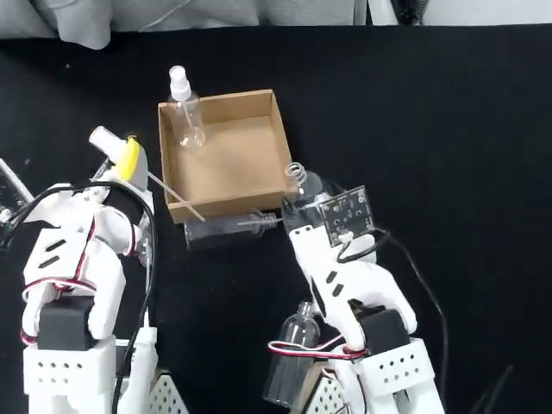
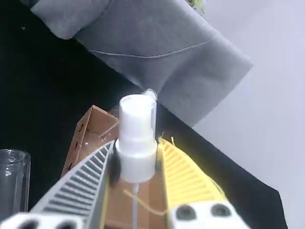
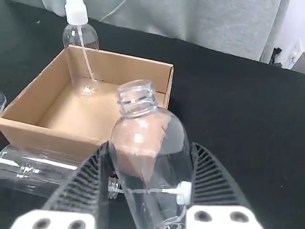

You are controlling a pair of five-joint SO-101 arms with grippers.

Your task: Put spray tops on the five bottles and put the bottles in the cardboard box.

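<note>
Upright in far-left corner of cardboard box (image 1: 237, 164): capped bottle (image 1: 185, 121). On table (image 1: 448, 129), just before near wall: lying bottle (image 1: 220, 231). At near-right corner, in right tool (image 3: 145, 164): open bottle (image 1: 303, 183). Left of box, in left tool (image 2: 136, 164): spray top (image 1: 105, 138).

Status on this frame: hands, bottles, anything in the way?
Left hand shut on spray top. Right hand shut on uncapped bottle. One capped bottle standing in cardboard box. Loose bottle lying beside box front.

Left pincer (image 2: 136, 144), right pincer (image 3: 148, 148) — both clamped tight
</note>
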